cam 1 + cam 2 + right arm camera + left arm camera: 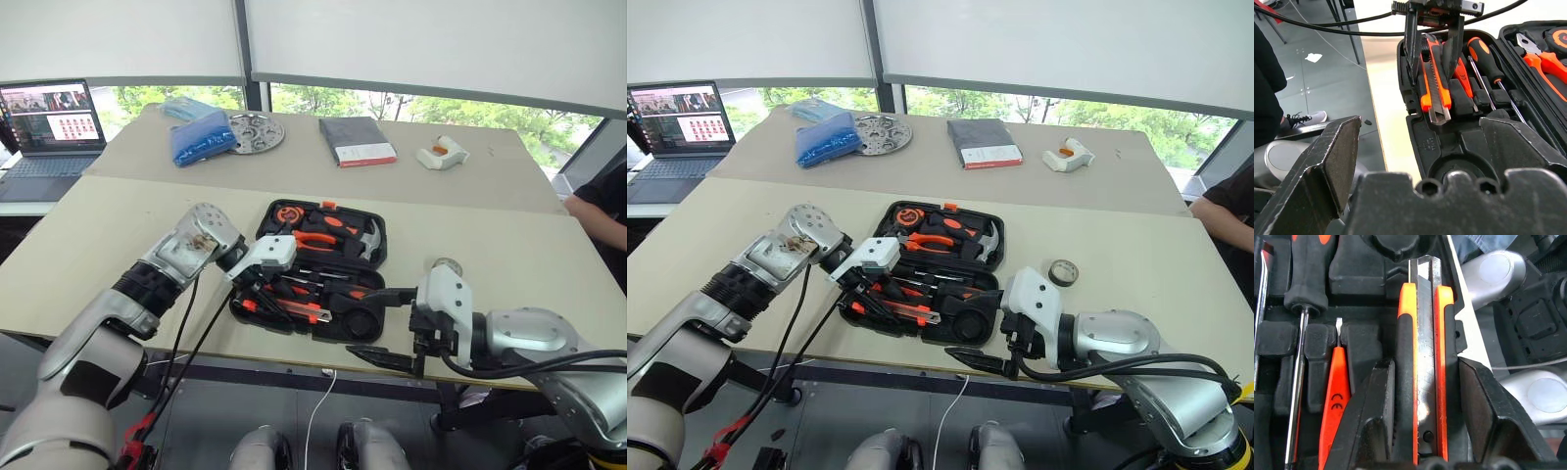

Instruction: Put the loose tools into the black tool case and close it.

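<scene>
Left hand (1432, 44) is clamped on the orange-and-black utility knife (1436, 83) mid-body, lowering it over the near-edge slot of the open black plastic tool case (338, 328) on the beige surface (127, 235); probably touching the slot, can't tell tbh. Knife's stiff, light, smooth-sided, so a mid-body grip suits. Wrist angled down. Right hand (392, 328) gapes wide, empty, by the case's front corner.

Soft daylight pours in from the windows (411, 103) behind my table (127, 220), bright and even, with faint shadows. The blinds look washed out. My wrist views are sharp mid-frame (a metal knife (1426, 352) shows mild glare), but my nearest fingers (1327, 166) loom blurred and stretched.
</scene>
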Action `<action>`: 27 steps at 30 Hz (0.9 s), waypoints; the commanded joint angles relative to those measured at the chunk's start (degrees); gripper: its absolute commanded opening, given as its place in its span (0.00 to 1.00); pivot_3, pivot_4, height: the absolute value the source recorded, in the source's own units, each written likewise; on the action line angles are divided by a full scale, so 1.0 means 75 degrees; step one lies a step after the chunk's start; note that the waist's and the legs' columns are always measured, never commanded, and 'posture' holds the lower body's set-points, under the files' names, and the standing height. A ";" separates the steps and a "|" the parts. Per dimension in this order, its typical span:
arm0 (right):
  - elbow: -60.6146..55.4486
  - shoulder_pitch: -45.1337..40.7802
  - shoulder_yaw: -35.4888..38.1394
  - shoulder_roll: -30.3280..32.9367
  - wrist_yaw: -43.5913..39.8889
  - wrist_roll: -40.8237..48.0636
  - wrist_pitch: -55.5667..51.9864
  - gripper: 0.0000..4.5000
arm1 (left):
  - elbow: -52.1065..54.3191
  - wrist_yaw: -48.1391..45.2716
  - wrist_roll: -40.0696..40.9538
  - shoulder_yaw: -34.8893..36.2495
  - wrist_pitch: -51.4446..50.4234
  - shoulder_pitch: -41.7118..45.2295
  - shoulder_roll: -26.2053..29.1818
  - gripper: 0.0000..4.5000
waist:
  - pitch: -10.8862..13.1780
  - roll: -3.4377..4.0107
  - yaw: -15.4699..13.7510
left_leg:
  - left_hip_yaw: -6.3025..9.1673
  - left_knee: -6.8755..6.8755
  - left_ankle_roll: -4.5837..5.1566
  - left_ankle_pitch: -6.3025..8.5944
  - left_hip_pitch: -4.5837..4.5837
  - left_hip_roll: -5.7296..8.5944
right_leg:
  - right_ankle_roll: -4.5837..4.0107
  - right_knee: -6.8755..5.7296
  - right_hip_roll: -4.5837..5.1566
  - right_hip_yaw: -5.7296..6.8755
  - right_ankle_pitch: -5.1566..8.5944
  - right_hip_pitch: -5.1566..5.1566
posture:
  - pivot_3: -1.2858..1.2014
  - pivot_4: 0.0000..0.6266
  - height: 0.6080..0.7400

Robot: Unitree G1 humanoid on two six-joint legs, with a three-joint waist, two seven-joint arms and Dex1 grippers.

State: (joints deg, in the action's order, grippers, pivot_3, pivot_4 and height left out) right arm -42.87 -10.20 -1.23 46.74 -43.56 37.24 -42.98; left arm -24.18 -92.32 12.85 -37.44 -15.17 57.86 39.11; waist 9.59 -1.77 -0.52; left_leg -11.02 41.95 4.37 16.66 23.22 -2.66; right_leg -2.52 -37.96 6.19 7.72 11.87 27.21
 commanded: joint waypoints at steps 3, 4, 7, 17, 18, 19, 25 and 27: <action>-0.0079 0.0010 0.0147 -0.0034 0.0013 -0.0029 0.0194 1.00 | -0.0040 -0.0023 0.0095 0.0242 -0.0129 0.0166 -0.0042 0.75 | 0.0000 0.0000 -0.0013 | 0.0001 0.0001 0.0001 0.0000 0.0001 0.0001 | 0.0000 0.0000 0.0000 0.0002 0.0000 -0.0001 | 0.52 0.24 0.84; -0.0081 0.0017 0.0132 -0.0039 0.0013 -0.0037 0.0196 1.00 | 0.0069 -0.0023 0.0306 0.0282 -0.0263 0.0199 0.0035 0.83 | 0.0000 0.0000 -0.0013 | 0.0001 0.0002 0.0002 0.0001 0.0001 0.0001 | 0.0000 0.0000 0.0001 0.0002 0.0000 -0.0002 | 0.52 0.24 0.84; -0.0101 0.0051 0.0076 -0.0052 0.0008 -0.0075 0.0208 1.00 | 0.0282 -0.0023 0.0919 0.0610 -0.0560 0.0311 0.0320 0.97 | 0.0000 0.0000 -0.0009 | 0.0004 0.0002 0.0003 0.0002 0.0002 0.0000 | 0.0000 0.0001 0.0004 0.0001 0.0000 -0.0002 | 0.52 0.24 0.84; -0.0025 0.0001 -0.0036 -0.0072 -0.0065 -0.0199 0.0267 1.00 | -0.0103 -0.0023 0.0432 0.0971 0.0598 -0.0045 0.0446 0.64 | 0.0000 0.0000 -0.0011 | 0.0004 0.0002 0.0003 0.0002 0.0000 0.0002 | 0.0000 0.0001 -0.0001 0.0002 0.0000 -0.0003 | 0.52 0.24 0.84; -0.0015 -0.0016 -0.0047 -0.0076 -0.0070 -0.0208 0.0269 1.00 | -0.0128 -0.0023 0.0370 0.0976 0.0673 -0.0077 0.0408 0.58 | 0.0000 0.0000 -0.0012 | 0.0004 0.0002 0.0003 0.0002 0.0000 0.0002 | 0.0000 0.0001 -0.0001 0.0002 0.0000 -0.0003 | 0.52 0.24 0.84; -0.0008 -0.0036 -0.0052 -0.0077 -0.0075 -0.0207 0.0269 1.00 | -0.0202 -0.0023 0.0220 0.1007 0.0778 -0.0096 0.0333 0.49 | 0.0000 0.0000 -0.0012 | 0.0004 0.0002 0.0003 0.0002 0.0001 0.0002 | 0.0000 0.0001 -0.0002 0.0003 0.0000 -0.0003 | 0.52 0.24 0.84; 0.0021 -0.0069 -0.0027 -0.0062 -0.0127 -0.0205 0.0269 1.00 | -0.0452 -0.0023 -0.0323 0.1071 0.1203 -0.0176 0.0112 0.01 | 0.0000 0.0000 -0.0017 | 0.0004 0.0004 0.0006 0.0003 0.0005 0.0004 | 0.0000 0.0002 -0.0003 0.0006 0.0000 -0.0003 | 0.52 0.24 0.84; 0.0019 -0.0072 -0.0015 -0.0067 -0.0127 -0.0198 0.0255 1.00 | -0.0476 -0.0023 -0.0590 0.1012 0.1360 -0.0224 0.0127 0.01 | 0.0000 0.0000 -0.0011 | 0.0004 0.0004 0.0006 0.0003 0.0004 0.0003 | 0.0000 0.0002 -0.0003 0.0006 0.0000 -0.0003 | 0.52 0.24 0.84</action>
State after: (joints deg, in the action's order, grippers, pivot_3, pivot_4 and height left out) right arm -41.82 -10.08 -1.94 46.38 -44.19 35.47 -42.28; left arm -27.99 -92.33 10.03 -31.26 -6.66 56.16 39.94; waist 9.59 -1.77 -0.61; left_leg -10.99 41.98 4.41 16.68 23.25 -2.64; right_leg -2.52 -37.95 6.17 7.76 11.87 27.19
